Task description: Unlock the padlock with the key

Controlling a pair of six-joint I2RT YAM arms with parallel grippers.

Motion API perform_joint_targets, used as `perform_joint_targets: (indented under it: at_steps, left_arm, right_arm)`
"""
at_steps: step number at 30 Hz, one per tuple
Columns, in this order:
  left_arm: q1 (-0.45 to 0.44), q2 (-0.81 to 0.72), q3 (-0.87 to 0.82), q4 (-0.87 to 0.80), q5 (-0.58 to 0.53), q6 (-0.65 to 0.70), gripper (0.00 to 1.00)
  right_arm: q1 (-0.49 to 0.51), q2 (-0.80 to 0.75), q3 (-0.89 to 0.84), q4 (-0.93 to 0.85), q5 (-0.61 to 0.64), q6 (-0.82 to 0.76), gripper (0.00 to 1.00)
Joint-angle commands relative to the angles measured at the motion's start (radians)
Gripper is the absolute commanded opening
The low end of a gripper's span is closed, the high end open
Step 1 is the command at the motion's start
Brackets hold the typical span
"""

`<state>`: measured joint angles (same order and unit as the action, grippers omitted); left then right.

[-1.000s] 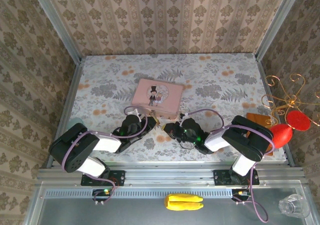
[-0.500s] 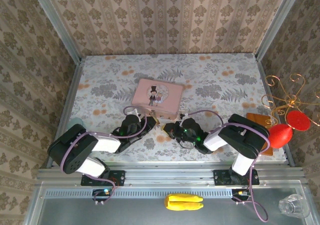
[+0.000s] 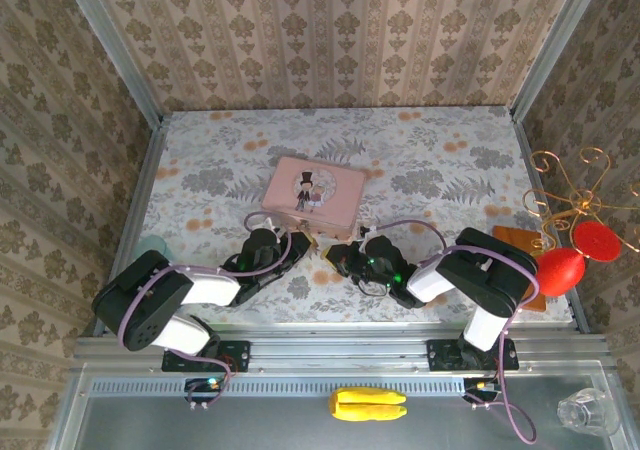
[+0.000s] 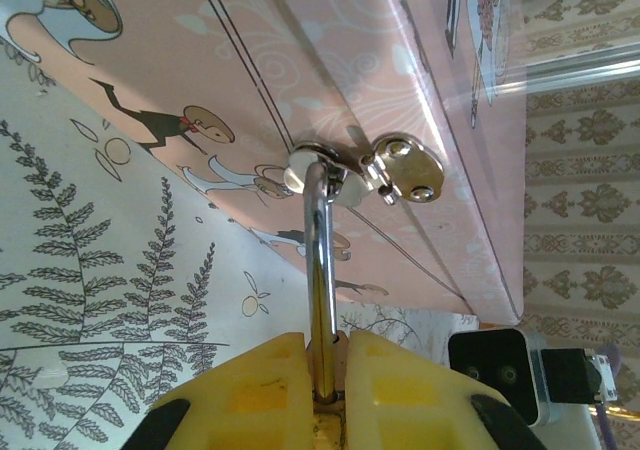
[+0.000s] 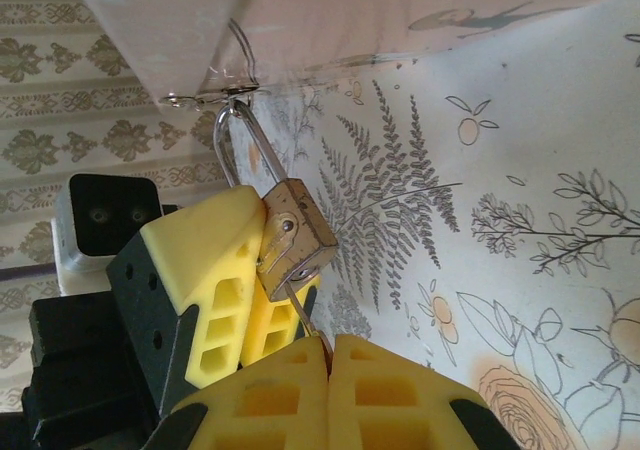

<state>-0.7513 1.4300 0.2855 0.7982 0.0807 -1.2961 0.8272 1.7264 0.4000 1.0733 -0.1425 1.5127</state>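
Yellow pads (image 4: 265,390) of the left hand (image 4: 325,375) are pinched on the padlock (image 5: 297,232). Its brass body sits between them, and its thin silvery shackle (image 4: 320,260) runs straight out past the fingertips to the hasp (image 4: 400,170) of the pink tin (image 4: 300,60), where it is looped through. Just to the right of that hand, meeting it nose to nose low over the floral desk (image 5: 520,170), is the right hand (image 5: 328,365). Its 2 pads are pressed together on the key (image 5: 303,315), a dark sliver that juts ahead of the fingertips and reaches the keyway face of the brass body. I cannot tell how deep the blade sits.

The step in hand looks like seating and turning the key. To do it well, the left hand should act purely as a vice, with a firm hold and no drift. That stops the body spinning with the key or dragging the tin by its hasp. The right hand should line the blade up with the keyway and push straight in until it stops. It should then roll the wrist about the key's own axis, not sweep sideways, because so thin a blade could slip in the pads or bend. Torque should build gently.
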Motion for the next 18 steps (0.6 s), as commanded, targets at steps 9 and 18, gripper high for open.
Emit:
perform_joint_targets:
  at_steps: [9, 18]
  left_arm:
    - [-0.021, -0.059, 0.0, 0.063, -0.076, -0.024, 0.0]
    - [-0.023, -0.049, 0.003, 0.068, -0.084, -0.029, 0.0]
  right_arm:
    - [-0.006, 0.032, -0.009, 0.073, 0.012, 0.015, 0.0]
    - [0.001, 0.01, -0.036, 0.058, 0.029, 0.017, 0.0]
